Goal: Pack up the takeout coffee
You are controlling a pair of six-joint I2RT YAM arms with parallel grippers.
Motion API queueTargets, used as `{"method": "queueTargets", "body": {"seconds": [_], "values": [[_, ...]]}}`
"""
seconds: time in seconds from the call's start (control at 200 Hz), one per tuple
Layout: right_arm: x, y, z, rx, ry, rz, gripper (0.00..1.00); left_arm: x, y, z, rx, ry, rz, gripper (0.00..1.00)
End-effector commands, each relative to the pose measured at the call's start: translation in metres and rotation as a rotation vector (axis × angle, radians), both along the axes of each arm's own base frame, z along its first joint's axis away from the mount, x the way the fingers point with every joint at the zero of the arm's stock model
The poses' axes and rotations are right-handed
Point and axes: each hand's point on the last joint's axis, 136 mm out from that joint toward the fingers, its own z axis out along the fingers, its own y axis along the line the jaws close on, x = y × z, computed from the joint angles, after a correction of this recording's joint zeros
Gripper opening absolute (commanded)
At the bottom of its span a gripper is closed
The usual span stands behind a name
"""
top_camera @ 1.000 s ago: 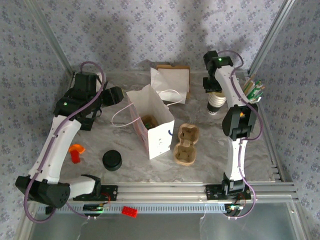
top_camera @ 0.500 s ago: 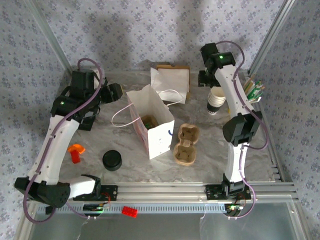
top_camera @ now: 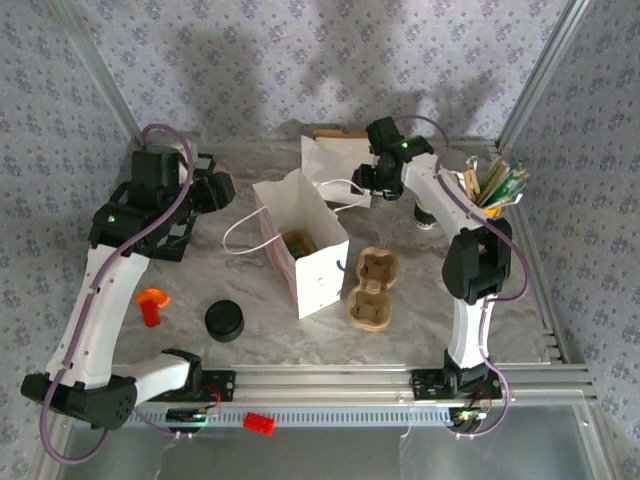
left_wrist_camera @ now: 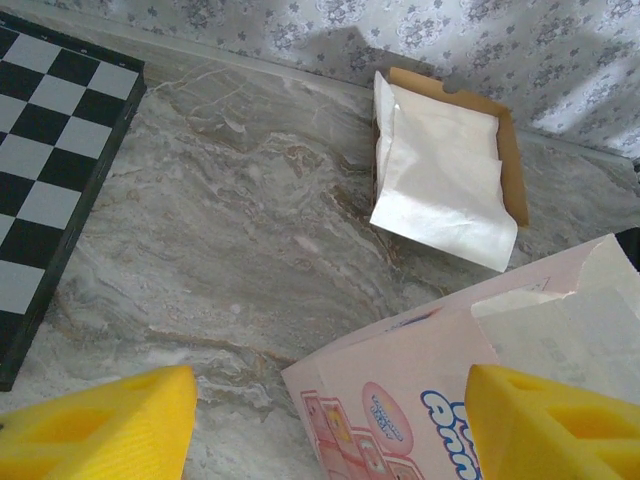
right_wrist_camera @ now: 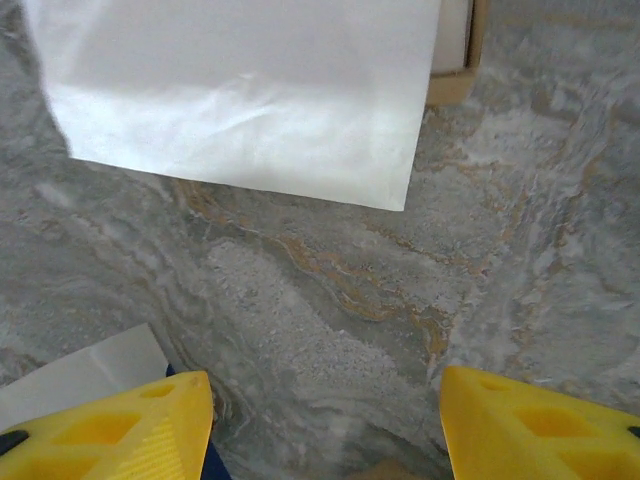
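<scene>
A paper bag [top_camera: 312, 272] is standing on the worktop [top_camera: 250, 300], a cup carrier [top_camera: 372, 290] lying just right of it, a lid stack [top_camera: 225, 320] sitting front-left, flat bags [top_camera: 335, 165] lying behind.

A flat white paper bag [right_wrist_camera: 240, 90] lies at twelve o'clock on the grey marbled tabletop [right_wrist_camera: 400, 290]. At six o'clock the right gripper [right_wrist_camera: 320, 400] stands with its yellow fingers [right_wrist_camera: 120, 430] apart.

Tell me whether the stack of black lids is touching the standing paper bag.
Apart. The top view shows a strip of bare table between the black lids and the paper bag.
</scene>
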Motion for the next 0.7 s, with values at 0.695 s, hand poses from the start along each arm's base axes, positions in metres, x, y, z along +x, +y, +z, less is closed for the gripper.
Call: {"method": "queueTargets", "body": {"seconds": [0.695], "values": [[0.050, 0.007, -0.105, 0.136, -0.055, -0.037, 0.78, 0.012, 0.020, -0.011, 0.090, -0.033, 0.082, 0.73]]}}
